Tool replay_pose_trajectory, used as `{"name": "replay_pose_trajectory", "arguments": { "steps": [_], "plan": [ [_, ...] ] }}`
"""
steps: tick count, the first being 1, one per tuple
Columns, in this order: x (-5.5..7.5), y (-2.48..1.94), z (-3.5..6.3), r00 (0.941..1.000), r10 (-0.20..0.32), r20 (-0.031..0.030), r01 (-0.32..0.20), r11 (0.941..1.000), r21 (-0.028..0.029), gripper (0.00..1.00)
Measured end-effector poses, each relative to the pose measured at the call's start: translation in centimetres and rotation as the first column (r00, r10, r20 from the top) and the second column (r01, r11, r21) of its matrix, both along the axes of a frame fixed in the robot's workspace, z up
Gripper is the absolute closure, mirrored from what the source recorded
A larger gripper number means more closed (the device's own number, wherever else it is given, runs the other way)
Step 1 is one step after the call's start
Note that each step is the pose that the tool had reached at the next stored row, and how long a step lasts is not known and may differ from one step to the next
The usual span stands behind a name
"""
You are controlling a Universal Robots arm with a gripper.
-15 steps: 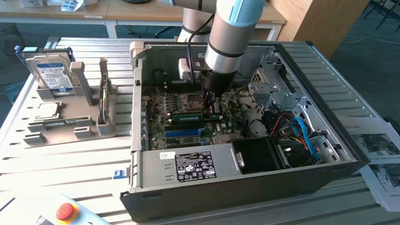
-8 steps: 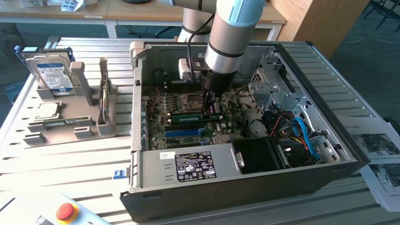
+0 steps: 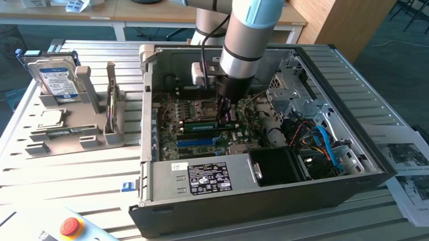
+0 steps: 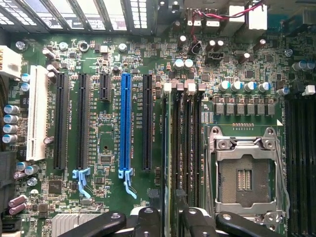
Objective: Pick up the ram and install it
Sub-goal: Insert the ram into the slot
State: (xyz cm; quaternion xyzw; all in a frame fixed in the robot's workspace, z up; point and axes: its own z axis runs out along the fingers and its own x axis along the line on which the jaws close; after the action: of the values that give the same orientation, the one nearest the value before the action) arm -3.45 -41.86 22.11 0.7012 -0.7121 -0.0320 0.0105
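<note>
Green and thin, the ram (image 4: 171,143) stands on edge in a memory slot of the motherboard (image 4: 103,197). It sits on the side of the slot bank farthest from the CPU socket (image 4: 247,173), just beside a black expansion slot (image 4: 147,121). In the exterior view the ram (image 3: 200,126) lies near the middle of the open computer case (image 3: 375,173), across the board from the power supply (image 3: 208,178) at the case's near wall.

The gripper (image 4: 173,219) hangs straight over the stick. Its black fingers (image 4: 148,219) are spread to either side of the ram's top edge with a gap showing on each side, so nothing is held. The arm (image 3: 244,45) reaches down into the case from above.

Outside the case, towards the exterior view's left edge of the slatted table (image 3: 80,170), a hard drive (image 3: 57,75) stands in a grey holder, and a square silver chip (image 3: 50,118) lies nearby.
</note>
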Motion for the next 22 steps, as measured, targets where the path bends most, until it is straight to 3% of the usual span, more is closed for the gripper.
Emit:
{"name": "replay_pose_trajectory", "arguments": {
  "steps": [22],
  "plan": [
    [0.0,0.01,5.84,1.0,0.0,0.0001,0.0,1.0,0.0002,0.75]
  ]
}}
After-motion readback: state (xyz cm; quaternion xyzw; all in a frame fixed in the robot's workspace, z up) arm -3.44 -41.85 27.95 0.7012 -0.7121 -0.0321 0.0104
